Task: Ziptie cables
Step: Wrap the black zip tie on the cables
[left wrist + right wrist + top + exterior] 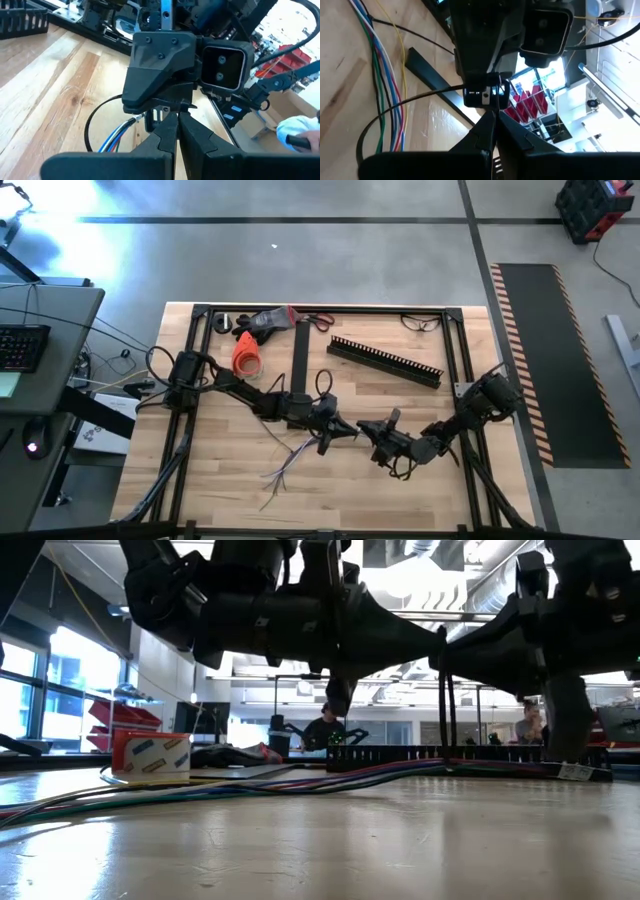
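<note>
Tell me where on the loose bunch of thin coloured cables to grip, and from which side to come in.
Grip the loose bunch of thin coloured cables where the wires run together, just below the left gripper, not at the splayed free ends. Probably come straight down from above, jaws across the strands: the bunch lies flat on the wooden table, with open space around it.

the two grippers meet over the table's [420,490] middle — left gripper [345,430] just beside right gripper [365,427]. the cables [285,465] splay below and left of them. the slotted channel [385,361] lies behind, perhaps tilted, right of the flat strip [300,360].
</note>
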